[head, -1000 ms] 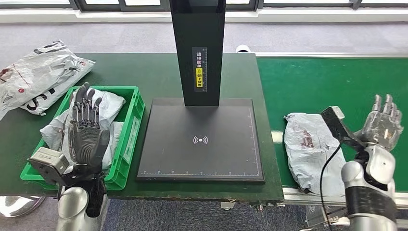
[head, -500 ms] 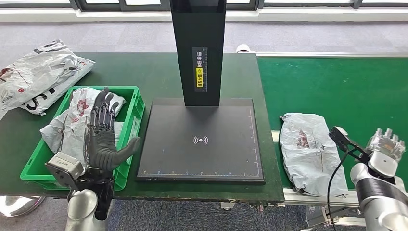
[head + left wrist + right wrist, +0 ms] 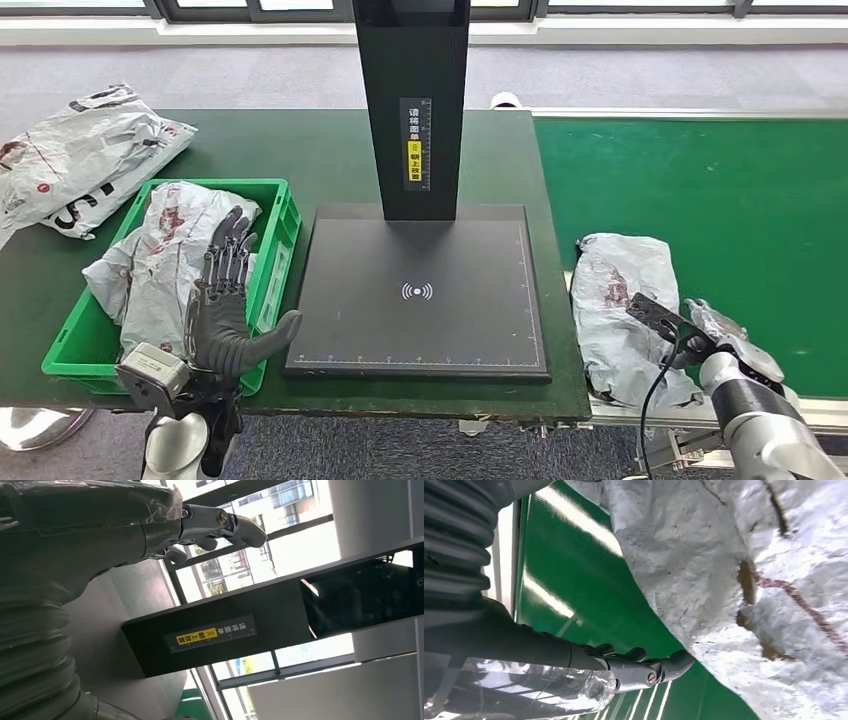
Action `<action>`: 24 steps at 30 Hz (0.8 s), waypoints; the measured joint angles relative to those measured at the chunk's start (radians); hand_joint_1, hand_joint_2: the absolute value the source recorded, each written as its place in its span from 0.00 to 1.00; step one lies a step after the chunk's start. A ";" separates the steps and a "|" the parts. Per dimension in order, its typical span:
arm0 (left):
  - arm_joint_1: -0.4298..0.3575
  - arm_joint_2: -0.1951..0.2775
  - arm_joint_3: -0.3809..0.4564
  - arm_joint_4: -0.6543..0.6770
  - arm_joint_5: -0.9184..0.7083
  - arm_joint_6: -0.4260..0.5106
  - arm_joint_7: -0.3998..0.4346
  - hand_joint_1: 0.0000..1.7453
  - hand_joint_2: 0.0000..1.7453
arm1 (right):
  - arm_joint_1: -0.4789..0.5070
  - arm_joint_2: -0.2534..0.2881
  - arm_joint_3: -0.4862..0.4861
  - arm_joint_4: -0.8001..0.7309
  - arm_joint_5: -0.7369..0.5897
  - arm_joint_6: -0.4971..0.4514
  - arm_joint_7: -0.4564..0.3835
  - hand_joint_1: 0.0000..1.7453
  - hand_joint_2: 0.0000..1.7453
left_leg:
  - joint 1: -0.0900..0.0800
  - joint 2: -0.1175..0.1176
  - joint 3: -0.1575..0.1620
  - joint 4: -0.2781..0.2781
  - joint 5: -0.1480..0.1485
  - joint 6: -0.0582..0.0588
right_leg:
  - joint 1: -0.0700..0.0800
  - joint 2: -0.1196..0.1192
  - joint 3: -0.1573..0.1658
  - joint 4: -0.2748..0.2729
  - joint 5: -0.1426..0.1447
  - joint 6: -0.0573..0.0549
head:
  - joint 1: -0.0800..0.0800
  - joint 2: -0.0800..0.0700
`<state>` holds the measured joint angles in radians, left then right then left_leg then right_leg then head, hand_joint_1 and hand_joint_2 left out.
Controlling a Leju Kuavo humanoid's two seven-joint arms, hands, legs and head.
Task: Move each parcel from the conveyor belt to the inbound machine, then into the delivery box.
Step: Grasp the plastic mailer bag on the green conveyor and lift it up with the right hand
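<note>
A crumpled grey parcel (image 3: 622,305) lies on the green conveyor belt (image 3: 700,180) near its front left corner. My right hand (image 3: 735,340) is low beside the parcel's near right edge. In the right wrist view its fingers (image 3: 644,667) stretch out along the belt (image 3: 589,595) next to the parcel (image 3: 749,580), holding nothing. The inbound machine's black platform (image 3: 415,290) and column (image 3: 412,110) stand in the middle. My left hand (image 3: 222,310) is raised and open, fingers spread, over the near right corner of the green delivery box (image 3: 220,184), which holds grey parcels (image 3: 165,250).
Another grey parcel (image 3: 85,155) lies on the dark green table (image 3: 300,150) at the far left, behind the box. The column with its yellow label (image 3: 215,635) shows beyond my left hand (image 3: 215,520). The belt's far part carries nothing.
My right hand has dropped from raised above the belt to down beside the parcel, which has shifted slightly left. My left hand has drawn right and nearer, off the box's parcels.
</note>
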<state>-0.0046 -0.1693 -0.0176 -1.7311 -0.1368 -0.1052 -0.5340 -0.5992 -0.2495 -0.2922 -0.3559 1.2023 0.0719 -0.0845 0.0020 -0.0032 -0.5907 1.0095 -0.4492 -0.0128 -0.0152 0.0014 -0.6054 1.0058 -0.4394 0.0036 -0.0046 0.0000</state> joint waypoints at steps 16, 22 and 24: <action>-0.014 0.006 0.020 -0.001 -0.015 0.017 0.014 0.00 1.00 | -0.075 0.073 -0.001 0.018 -0.123 0.035 -0.174 0.00 1.00 | 0.000 0.000 0.000 0.000 0.001 0.000 | 0.000 0.000 0.000 0.000 0.000 0.000 | 0.000 0.000; 0.008 0.006 0.020 0.000 -0.037 0.022 -0.010 0.00 1.00 | -0.045 0.124 -0.003 0.018 -0.215 0.059 -0.291 1.00 1.00 | 0.000 0.000 0.000 0.000 0.001 0.000 | 0.000 0.000 0.000 0.000 0.000 0.000 | 0.000 0.000; 0.008 0.006 0.020 0.000 -0.043 0.022 -0.012 0.00 1.00 | -0.030 0.141 -0.003 0.018 -0.230 0.064 -0.299 1.00 1.00 | 0.000 0.000 0.000 0.000 0.001 0.000 | 0.000 0.000 0.000 0.000 0.000 0.000 | 0.000 0.000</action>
<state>0.0037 -0.1637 0.0027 -1.7309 -0.1802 -0.0832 -0.5463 -0.6288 -0.1084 -0.2949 -0.3380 0.9721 0.1362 -0.3834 0.0025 -0.0034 -0.5906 1.0095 -0.4481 -0.0125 -0.0148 0.0013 -0.6056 1.0059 -0.4394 0.0036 -0.0046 0.0000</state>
